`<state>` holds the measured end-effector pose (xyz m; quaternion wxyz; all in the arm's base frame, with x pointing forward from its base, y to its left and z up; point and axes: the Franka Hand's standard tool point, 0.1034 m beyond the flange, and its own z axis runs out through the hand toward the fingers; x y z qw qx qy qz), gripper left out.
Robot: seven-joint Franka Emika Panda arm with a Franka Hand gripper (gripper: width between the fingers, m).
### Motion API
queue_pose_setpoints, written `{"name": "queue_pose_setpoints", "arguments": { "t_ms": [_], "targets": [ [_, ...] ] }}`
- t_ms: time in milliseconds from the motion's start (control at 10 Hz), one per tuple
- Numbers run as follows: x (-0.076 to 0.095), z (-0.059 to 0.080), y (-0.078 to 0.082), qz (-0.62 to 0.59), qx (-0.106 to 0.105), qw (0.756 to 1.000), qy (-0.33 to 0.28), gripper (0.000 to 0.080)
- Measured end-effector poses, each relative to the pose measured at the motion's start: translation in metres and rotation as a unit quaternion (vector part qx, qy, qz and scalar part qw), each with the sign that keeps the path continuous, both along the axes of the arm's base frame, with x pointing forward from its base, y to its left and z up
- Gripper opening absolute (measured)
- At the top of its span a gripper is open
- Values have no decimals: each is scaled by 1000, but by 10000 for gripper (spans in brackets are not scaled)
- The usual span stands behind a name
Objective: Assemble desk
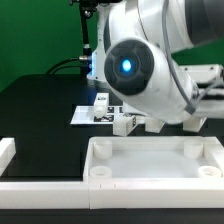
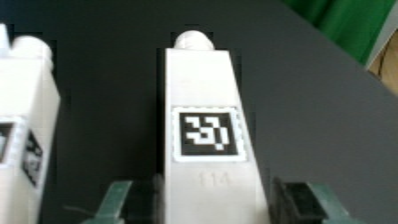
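In the wrist view a white square leg (image 2: pixel 205 110) with a black-and-white tag lies lengthwise on the black table, its rounded peg end pointing away. My gripper (image 2: pixel 214 202) is closed on the leg's near end. The green fingers (image 2: pixel 118 202) press against both sides. A second white leg (image 2: pixel 22 110) lies parallel beside it. In the exterior view the white rimmed tabletop (image 1: pixel 150 162) lies at the front with its round corner sockets up. Loose legs (image 1: pixel 125 122) lie just behind it. The arm hides the gripper there.
The marker board (image 1: pixel 88 113) lies flat on the table behind the legs. Low white border walls (image 1: pixel 40 190) run along the front left edge. The arm's large body (image 1: pixel 135 65) blocks much of the exterior view. A green backdrop stands behind.
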<state>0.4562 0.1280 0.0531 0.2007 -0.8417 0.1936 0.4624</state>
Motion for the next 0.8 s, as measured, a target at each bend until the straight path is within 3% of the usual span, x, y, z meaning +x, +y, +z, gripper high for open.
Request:
{"name": "queue_pose_setpoints", "arguments": {
  "t_ms": [100, 200, 300, 500, 700, 800],
  "targets": [
    [12, 19, -6, 0, 1, 1000, -13, 281],
    [33, 47, -10, 1, -14, 998, -63, 281],
    [38, 56, -9, -5, -33, 994, -107, 281],
    [36, 47, -7, -17, -66, 985, -159, 281],
    [46, 47, -17, -8, -72, 970, -230, 281],
    [54, 68, -26, 0, -64, 968, -245, 281]
  ]
}}
